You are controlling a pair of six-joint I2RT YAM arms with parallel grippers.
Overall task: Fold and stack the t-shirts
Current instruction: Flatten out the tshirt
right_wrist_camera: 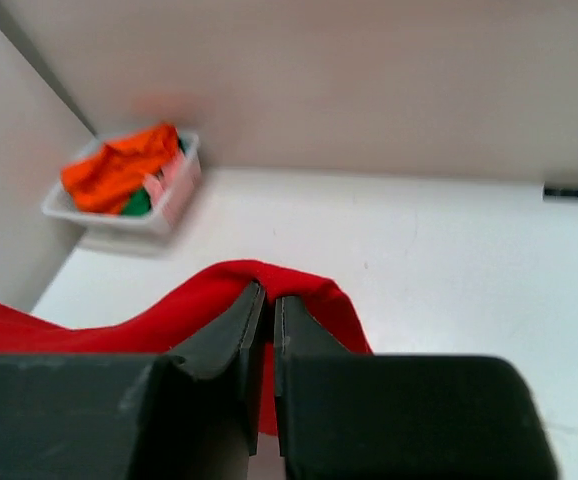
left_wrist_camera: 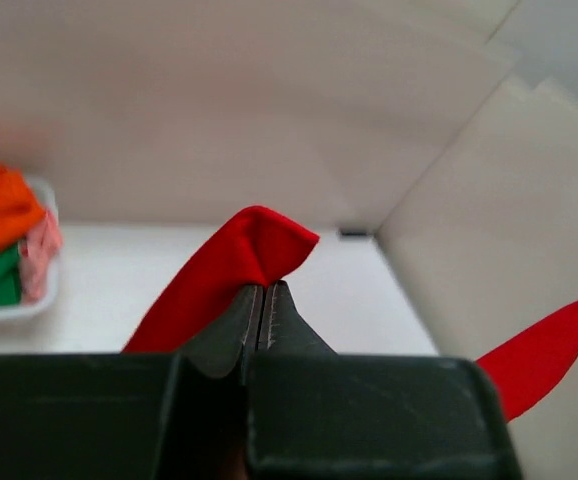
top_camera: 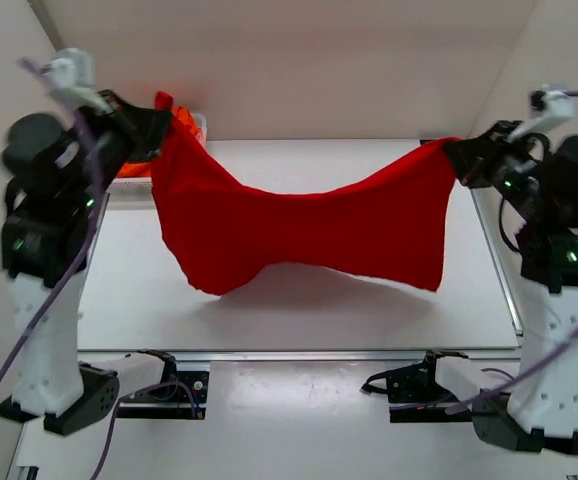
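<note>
Both pincers are clamped on cloth: our left pincer [left_wrist_camera: 265,292] nips one bunched corner of the red shirt [top_camera: 299,225] and our right pincer [right_wrist_camera: 266,297] nips the opposite corner, with no gap showing between the jaws of either. Between them the shirt hangs above the table [top_camera: 299,320], its long axis running left to right. It sags in the middle, and its lower edge drops lowest toward the left; we cannot tell whether that edge touches the tabletop. The cloth thus lies inward from each pincer, rightward from the left one and leftward from the right one, and neither arm is nearer. We judge that laying it flat calls for both to lower together. At the far left corner sits the white basket [right_wrist_camera: 119,225], holding the orange shirt [right_wrist_camera: 119,170], green shirt [right_wrist_camera: 137,205] and pink shirt [right_wrist_camera: 174,180].
</note>
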